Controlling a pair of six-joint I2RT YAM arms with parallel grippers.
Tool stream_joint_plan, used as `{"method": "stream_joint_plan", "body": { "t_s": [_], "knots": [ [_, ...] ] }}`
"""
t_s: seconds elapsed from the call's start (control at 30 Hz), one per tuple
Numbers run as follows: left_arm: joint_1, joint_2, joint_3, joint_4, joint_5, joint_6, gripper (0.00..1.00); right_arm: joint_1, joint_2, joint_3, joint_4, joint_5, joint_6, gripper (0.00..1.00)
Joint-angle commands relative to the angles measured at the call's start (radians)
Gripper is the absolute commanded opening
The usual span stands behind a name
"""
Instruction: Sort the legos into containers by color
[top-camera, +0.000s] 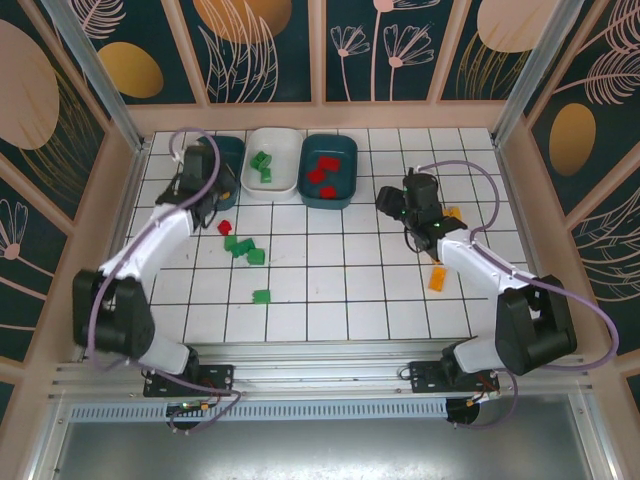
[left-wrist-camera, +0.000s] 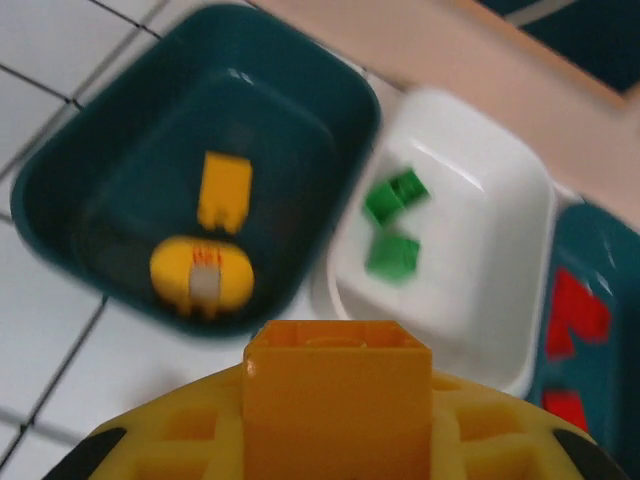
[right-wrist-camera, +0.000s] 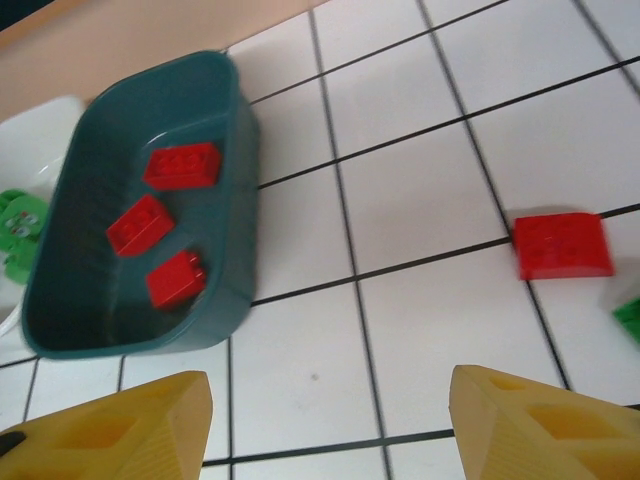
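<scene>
My left gripper (left-wrist-camera: 338, 425) is shut on an orange-yellow brick (left-wrist-camera: 338, 365), held just short of the near rim of the left teal tub (left-wrist-camera: 60, 190). That tub holds an orange brick (left-wrist-camera: 224, 190) and a rounded yellow piece (left-wrist-camera: 202, 275). Green bricks (left-wrist-camera: 395, 225) lie in the white tub (left-wrist-camera: 500, 290). My right gripper (right-wrist-camera: 325, 430) hangs open over bare tiles beside the right teal tub (right-wrist-camera: 235, 200), which holds three red bricks (right-wrist-camera: 140, 222). A loose red brick (right-wrist-camera: 562, 245) lies on the floor to its right. In the top view the left gripper (top-camera: 200, 185) sits by the left tub (top-camera: 232, 155).
Loose on the tiles are a red brick (top-camera: 224, 227), a green cluster (top-camera: 243, 248), a single green brick (top-camera: 262, 296) and orange bricks (top-camera: 437, 277) beside the right arm. The right gripper (top-camera: 392, 202) stands right of the red tub (top-camera: 345, 170). Wooden walls ring the floor.
</scene>
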Motion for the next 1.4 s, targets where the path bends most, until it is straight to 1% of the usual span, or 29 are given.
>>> {"method": "stream_joint_plan", "body": {
  "t_s": [0.0, 0.07, 0.13, 0.2, 0.27, 0.3, 0.33, 0.4, 0.47, 0.5, 0.57, 0.6, 0.7, 0.77, 0.9, 1.0, 1.03, 1.1, 1.17, 1.23, 1.37],
  "knots": [
    [0.079, 0.158, 0.079, 0.013, 0.092, -0.001, 0.0, -0.082, 0.012, 0.041, -0.052, -0.019, -0.027, 0.69],
    [0.112, 0.248, 0.136, 0.022, 0.134, -0.005, 0.04, -0.139, 0.054, 0.096, -0.117, -0.034, -0.035, 0.71],
    [0.129, 0.342, 0.23, -0.012, 0.151, -0.002, 0.09, -0.172, 0.087, 0.129, -0.157, -0.013, -0.057, 0.74],
    [0.135, 0.397, 0.293, -0.039, 0.146, 0.019, 0.17, -0.201, 0.12, 0.147, -0.177, -0.003, -0.07, 0.76],
    [0.143, 0.441, 0.335, -0.051, 0.153, 0.028, 0.2, -0.23, 0.166, 0.163, -0.172, -0.021, -0.102, 0.77],
    [0.15, 0.46, 0.356, -0.06, 0.163, 0.027, 0.24, -0.24, 0.201, 0.183, -0.176, -0.032, -0.119, 0.77],
    [0.156, 0.479, 0.369, -0.062, 0.168, 0.026, 0.3, -0.247, 0.238, 0.212, -0.191, -0.037, -0.129, 0.77],
    [0.166, 0.496, 0.389, -0.071, 0.182, 0.027, 0.37, -0.249, 0.311, 0.265, -0.21, -0.043, -0.155, 0.77],
    [0.17, 0.494, 0.392, -0.071, 0.186, 0.034, 0.53, -0.25, 0.373, 0.315, -0.229, -0.033, -0.168, 0.77],
    [0.173, 0.484, 0.387, -0.069, 0.191, 0.035, 0.58, -0.25, 0.399, 0.336, -0.231, -0.032, -0.179, 0.77],
    [0.174, 0.458, 0.369, -0.061, 0.2, 0.038, 0.75, -0.253, 0.45, 0.381, -0.247, -0.025, -0.189, 0.78],
    [0.174, 0.435, 0.35, -0.049, 0.212, 0.036, 0.81, -0.253, 0.475, 0.4, -0.253, -0.023, -0.193, 0.78],
    [0.174, 0.347, 0.261, 0.002, 0.26, 0.008, 0.89, -0.254, 0.53, 0.441, -0.263, -0.029, -0.198, 0.78],
    [0.173, 0.263, 0.158, 0.07, 0.31, -0.025, 0.98, -0.253, 0.562, 0.46, -0.265, -0.034, -0.2, 0.78],
    [0.17, 0.068, -0.109, 0.25, 0.41, -0.118, 0.99, -0.252, 0.622, 0.486, -0.278, -0.031, -0.19, 0.77],
    [0.168, -0.04, -0.273, 0.305, 0.43, -0.137, 0.99, -0.249, 0.643, 0.466, -0.247, -0.038, -0.169, 0.76],
    [0.167, -0.071, -0.312, 0.314, 0.426, -0.144, 0.98, -0.246, 0.649, 0.462, -0.238, -0.052, -0.166, 0.74],
    [0.167, -0.132, -0.409, 0.373, 0.464, -0.177, 0.98, -0.238, 0.67, 0.467, -0.25, -0.033, -0.149, 0.69],
    [0.164, -0.184, -0.471, 0.399, 0.49, -0.192, 0.98, -0.224, 0.676, 0.458, -0.242, -0.013, -0.145, 0.66],
    [0.16, -0.231, -0.504, 0.386, 0.487, -0.186, 0.98, -0.212, 0.684, 0.463, -0.255, -0.004, -0.139, 0.62],
    [0.16, -0.307, -0.531, 0.356, 0.484, -0.171, 0.98, -0.176, 0.685, 0.456, -0.251, 0.014, -0.141, 0.59]
  ]
}}
